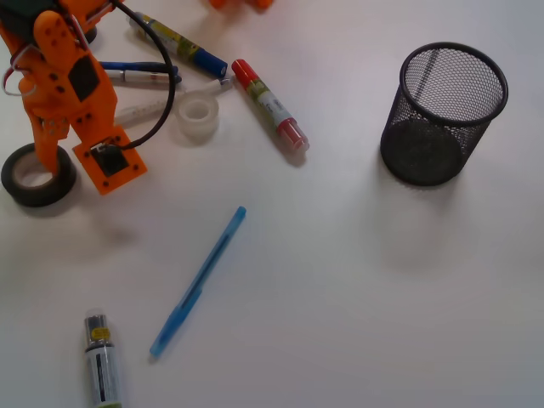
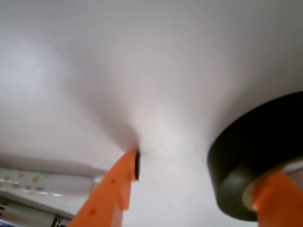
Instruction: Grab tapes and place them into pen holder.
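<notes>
The claw stands spread, one finger inside the black tape's core.

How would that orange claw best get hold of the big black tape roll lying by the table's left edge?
By the ring's wall, coming from above. The black tape roll lies flat with its pale core open upward, so one finger can drop into the hole and the other outside the wall. The wrist view suggests just that: one finger sits at the core, the other out on the table. The gripper looks open.
</notes>
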Action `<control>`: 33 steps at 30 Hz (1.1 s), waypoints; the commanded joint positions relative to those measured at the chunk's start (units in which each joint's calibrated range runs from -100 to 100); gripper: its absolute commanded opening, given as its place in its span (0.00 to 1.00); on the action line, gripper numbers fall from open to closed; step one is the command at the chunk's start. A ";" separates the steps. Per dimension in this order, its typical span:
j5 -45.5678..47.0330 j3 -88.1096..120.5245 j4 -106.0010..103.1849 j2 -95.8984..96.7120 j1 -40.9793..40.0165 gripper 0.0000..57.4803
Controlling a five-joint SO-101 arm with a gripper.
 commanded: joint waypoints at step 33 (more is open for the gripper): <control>-6.01 45.01 -4.04 -82.32 -41.26 0.01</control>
